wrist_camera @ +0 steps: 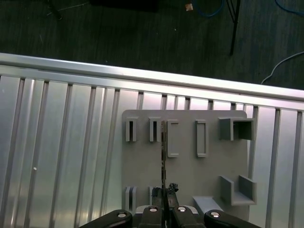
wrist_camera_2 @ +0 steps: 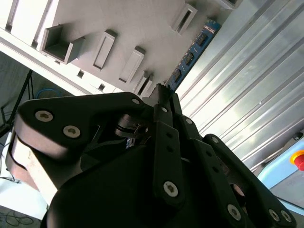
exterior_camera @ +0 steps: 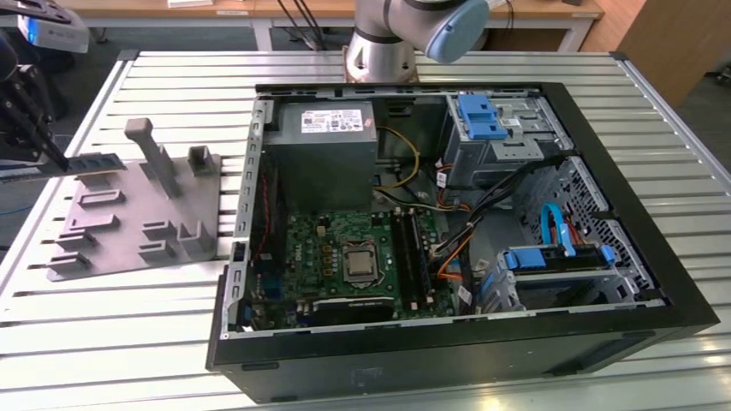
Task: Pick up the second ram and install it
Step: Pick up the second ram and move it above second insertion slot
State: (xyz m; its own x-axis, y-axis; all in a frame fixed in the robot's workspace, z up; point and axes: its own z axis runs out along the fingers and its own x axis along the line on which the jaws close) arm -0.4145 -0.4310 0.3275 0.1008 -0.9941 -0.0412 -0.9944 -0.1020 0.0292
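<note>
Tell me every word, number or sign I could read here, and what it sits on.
None can be read.
White label on the power supply: too small to read.
Small white label on the drive bay: too small.
Markings on the CPU: too small.
Chips on the ram in the pincer: no legible print.

Holder blocks [wrist_camera: 201, 138] beside the second ram [wrist_camera: 163, 152]

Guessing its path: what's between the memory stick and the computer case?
In the exterior view, posts of the gray holder and a bare strip of table lie between the memory stick and computer case.
</note>
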